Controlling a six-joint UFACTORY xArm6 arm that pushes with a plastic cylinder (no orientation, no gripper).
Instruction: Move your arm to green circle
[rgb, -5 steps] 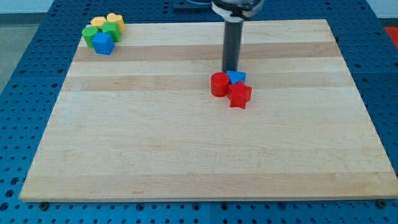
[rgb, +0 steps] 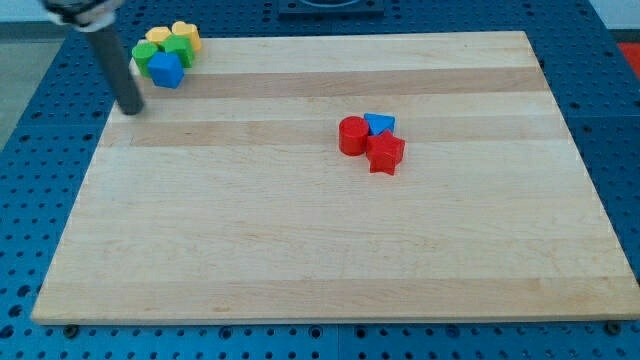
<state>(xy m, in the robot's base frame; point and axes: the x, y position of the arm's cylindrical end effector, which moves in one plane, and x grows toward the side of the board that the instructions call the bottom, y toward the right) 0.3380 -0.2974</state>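
Note:
The green circle (rgb: 144, 53) sits at the view's top left corner of the wooden board (rgb: 320, 230), in a tight cluster with a blue cube (rgb: 165, 70), a second green block (rgb: 179, 49) and two yellow blocks (rgb: 158, 37) (rgb: 186, 32). My tip (rgb: 131, 110) rests on the board near its left edge, just below and slightly left of the green circle, a short gap away, touching no block.
A red cylinder (rgb: 352, 135), a red star (rgb: 385, 153) and a small blue triangle (rgb: 379, 124) huddle together right of the board's centre. Blue perforated table (rgb: 620, 150) surrounds the board.
My tip has swept far to the left, from just above the red and blue cluster to the board's left edge below the green circle. No block has moved.

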